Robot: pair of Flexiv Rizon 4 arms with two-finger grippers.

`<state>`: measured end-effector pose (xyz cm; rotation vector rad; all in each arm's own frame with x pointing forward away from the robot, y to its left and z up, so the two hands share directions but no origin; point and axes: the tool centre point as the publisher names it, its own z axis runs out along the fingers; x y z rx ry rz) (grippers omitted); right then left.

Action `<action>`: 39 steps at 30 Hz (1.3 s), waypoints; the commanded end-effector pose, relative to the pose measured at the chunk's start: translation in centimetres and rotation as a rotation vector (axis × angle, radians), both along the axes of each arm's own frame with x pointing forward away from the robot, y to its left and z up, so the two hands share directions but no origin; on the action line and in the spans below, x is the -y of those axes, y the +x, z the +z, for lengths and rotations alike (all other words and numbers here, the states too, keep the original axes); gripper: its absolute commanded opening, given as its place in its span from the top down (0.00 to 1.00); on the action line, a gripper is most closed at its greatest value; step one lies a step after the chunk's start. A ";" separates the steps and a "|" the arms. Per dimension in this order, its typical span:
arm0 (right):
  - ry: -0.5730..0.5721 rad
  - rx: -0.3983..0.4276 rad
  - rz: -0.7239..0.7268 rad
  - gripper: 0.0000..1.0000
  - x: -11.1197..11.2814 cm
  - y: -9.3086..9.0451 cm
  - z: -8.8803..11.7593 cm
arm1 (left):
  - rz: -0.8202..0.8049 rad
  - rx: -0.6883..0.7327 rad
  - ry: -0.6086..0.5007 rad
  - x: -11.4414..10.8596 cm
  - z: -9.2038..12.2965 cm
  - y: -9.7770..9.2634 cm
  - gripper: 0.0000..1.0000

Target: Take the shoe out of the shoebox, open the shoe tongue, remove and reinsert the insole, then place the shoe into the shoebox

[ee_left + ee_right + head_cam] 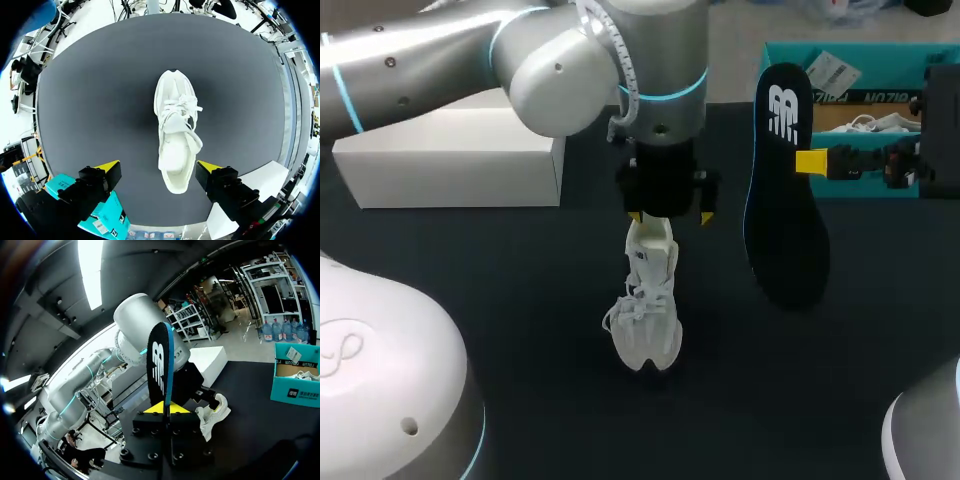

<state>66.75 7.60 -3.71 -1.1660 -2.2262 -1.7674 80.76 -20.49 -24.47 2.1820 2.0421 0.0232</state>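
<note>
Evidently the reinsert step is in hand: the insole (782,190) is out, pinched upright in the narrow right tool (164,407) beside the shoe (645,310), which lies on the tabletop (500,300). Next, the insole likely needs tipping toe-first into the shoe's opening. The left tool (159,166) hangs above the shoe's heel, spread wide and gripping nothing; the shoebox (295,392) stands well beyond the shoe.
</note>
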 end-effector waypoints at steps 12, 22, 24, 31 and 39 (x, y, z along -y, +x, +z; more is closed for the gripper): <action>0.078 -0.299 -0.214 1.00 1.2 4.6 -0.6 | -0.152 -0.003 -0.575 -8.2 1.2 0.0 0.00; 0.098 -0.456 -0.360 1.00 2.5 10.1 0.3 | -0.283 -0.007 -0.770 -9.3 2.9 -0.4 0.00; 0.098 -0.456 -0.360 1.00 2.5 10.1 0.3 | -0.283 -0.007 -0.770 -9.3 2.9 -0.4 0.00; 0.098 -0.456 -0.360 1.00 2.5 10.1 0.3 | -0.283 -0.007 -0.770 -9.3 2.9 -0.4 0.00; 0.150 -0.605 -0.405 1.00 2.0 10.4 -0.2 | -0.133 0.192 -1.018 -9.2 4.4 0.0 0.00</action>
